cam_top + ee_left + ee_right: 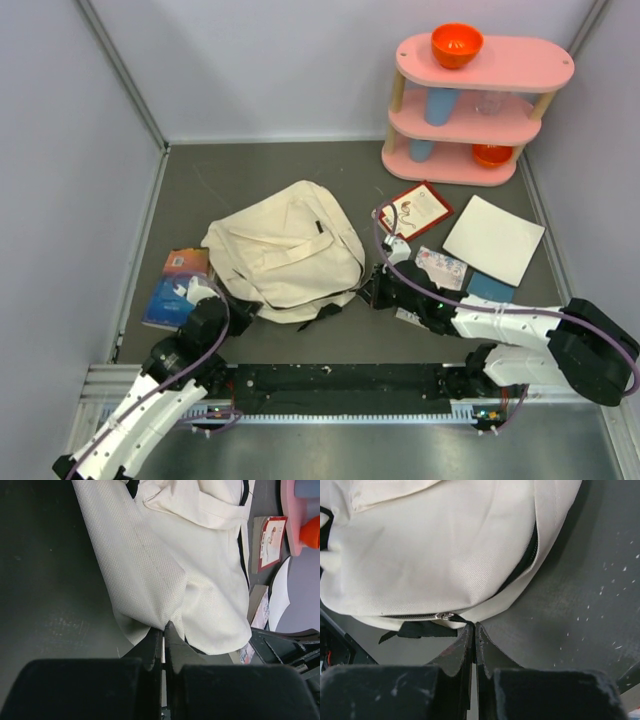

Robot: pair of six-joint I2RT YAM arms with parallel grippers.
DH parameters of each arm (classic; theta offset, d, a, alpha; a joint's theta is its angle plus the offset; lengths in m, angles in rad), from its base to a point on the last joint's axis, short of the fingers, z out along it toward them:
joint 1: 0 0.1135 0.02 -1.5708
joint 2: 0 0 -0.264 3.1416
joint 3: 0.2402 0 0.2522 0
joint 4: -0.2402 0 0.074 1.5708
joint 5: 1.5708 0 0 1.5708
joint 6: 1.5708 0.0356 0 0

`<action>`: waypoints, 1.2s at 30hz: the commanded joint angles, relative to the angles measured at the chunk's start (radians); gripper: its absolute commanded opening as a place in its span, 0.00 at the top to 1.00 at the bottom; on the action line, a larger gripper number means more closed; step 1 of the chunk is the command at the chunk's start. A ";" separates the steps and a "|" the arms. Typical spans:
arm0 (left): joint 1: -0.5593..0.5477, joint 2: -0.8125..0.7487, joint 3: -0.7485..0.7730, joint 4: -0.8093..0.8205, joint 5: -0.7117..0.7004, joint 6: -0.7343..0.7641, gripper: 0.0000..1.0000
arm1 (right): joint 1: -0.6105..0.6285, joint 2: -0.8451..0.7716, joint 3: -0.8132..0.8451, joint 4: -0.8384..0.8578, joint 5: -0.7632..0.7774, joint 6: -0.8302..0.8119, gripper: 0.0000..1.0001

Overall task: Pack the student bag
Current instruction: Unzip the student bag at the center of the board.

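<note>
The left claw (163, 630) is pressed together, with no gap between its fingers. Its tips are set against the near lower edge of the student bag (290, 250), where the cream canvas folds over them. Whether cloth is caught between the fingers cannot be told. The rest of the bag is spread out ahead of this claw on the grey table (300, 170). A colourful booklet (178, 287) is seen just to the claw's left, beside the bag.

The right claw (473, 626) is likewise pressed together. Its tips are placed at the bag's near right edge, touching the black zipper trim, and the metal zipper slider (445, 615) lies just to their left. A black strap end (412, 630) is seen further left, under the bag's edge. Whether the trim is pinched cannot be told. The bag is thus found between the two claws. Beyond the right claw, away from the bag, a red card (418, 210) and a white square sheet (494, 240) lie on the table.
</note>
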 commanded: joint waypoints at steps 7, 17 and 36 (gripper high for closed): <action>0.005 0.040 0.131 -0.105 -0.132 0.112 0.21 | 0.033 -0.020 -0.068 0.125 -0.059 0.026 1.00; 0.003 0.330 0.399 -0.008 0.116 0.500 0.09 | 0.038 -0.029 -0.062 0.111 -0.039 0.022 1.00; -0.405 0.792 0.423 0.473 0.009 1.105 0.01 | 0.038 -0.028 -0.008 0.050 -0.022 0.020 1.00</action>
